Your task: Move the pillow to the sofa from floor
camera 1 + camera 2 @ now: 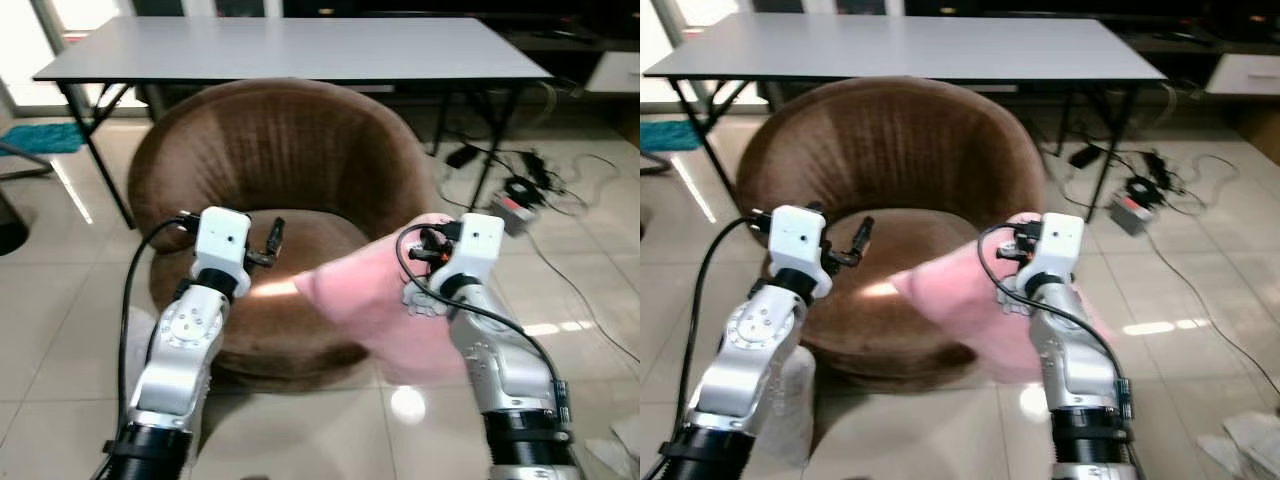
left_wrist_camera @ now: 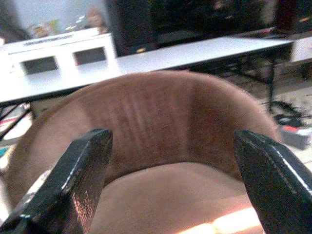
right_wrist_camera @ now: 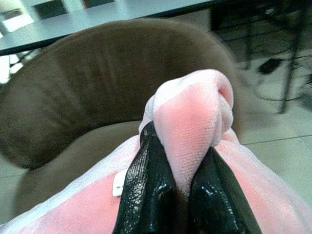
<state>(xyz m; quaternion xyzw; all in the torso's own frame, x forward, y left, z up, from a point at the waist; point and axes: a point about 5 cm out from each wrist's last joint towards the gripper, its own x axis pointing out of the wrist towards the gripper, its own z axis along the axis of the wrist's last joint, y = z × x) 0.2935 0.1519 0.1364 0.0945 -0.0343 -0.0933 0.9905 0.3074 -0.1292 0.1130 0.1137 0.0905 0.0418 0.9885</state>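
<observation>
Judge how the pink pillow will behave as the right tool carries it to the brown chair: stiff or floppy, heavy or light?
Probably floppy: the pink pillow bunches into a fold where the right tool pinches it, and its body sags. Likely light, since one corner pinch holds it up. The plush cover may slip.

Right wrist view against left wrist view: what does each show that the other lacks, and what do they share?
Right wrist: the right gripper with fingers pinched on a bunched fold of the pink pillow, a small white label on it, cables on the floor.

Left wrist: the left gripper with fingers spread wide, nothing between them.

Both: the brown round sofa and the grey table behind it.
</observation>
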